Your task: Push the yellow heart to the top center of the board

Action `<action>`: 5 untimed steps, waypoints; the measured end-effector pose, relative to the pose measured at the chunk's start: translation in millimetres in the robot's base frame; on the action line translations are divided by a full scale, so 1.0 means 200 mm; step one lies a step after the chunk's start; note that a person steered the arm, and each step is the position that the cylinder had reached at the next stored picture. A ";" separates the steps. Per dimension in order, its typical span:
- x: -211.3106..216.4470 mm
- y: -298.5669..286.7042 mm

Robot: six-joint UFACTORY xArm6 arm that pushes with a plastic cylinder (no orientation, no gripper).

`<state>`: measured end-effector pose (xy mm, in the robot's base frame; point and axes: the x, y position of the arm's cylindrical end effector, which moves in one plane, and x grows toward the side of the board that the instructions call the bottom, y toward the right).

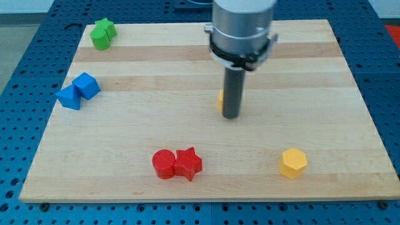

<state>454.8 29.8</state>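
Observation:
My tip [231, 116] rests on the wooden board [125, 125] near its middle. A sliver of a yellow block [221, 100], which may be the yellow heart, shows just left of the rod; the rest is hidden behind the rod, so its shape cannot be made out. It lies right against the rod, slightly above the tip. A yellow hexagon [292, 162] lies at the lower right, well away from my tip.
A red cylinder [164, 164] and a red star [188, 164] touch at the bottom centre. A blue triangle [69, 97] and a blue cube [87, 85] sit at the left edge. A green block [102, 33] lies at the top left.

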 end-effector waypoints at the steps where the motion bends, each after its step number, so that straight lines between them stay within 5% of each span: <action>1: -0.21 -0.10; 2: -0.37 -0.13; 5: -0.44 -0.10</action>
<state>367.0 10.0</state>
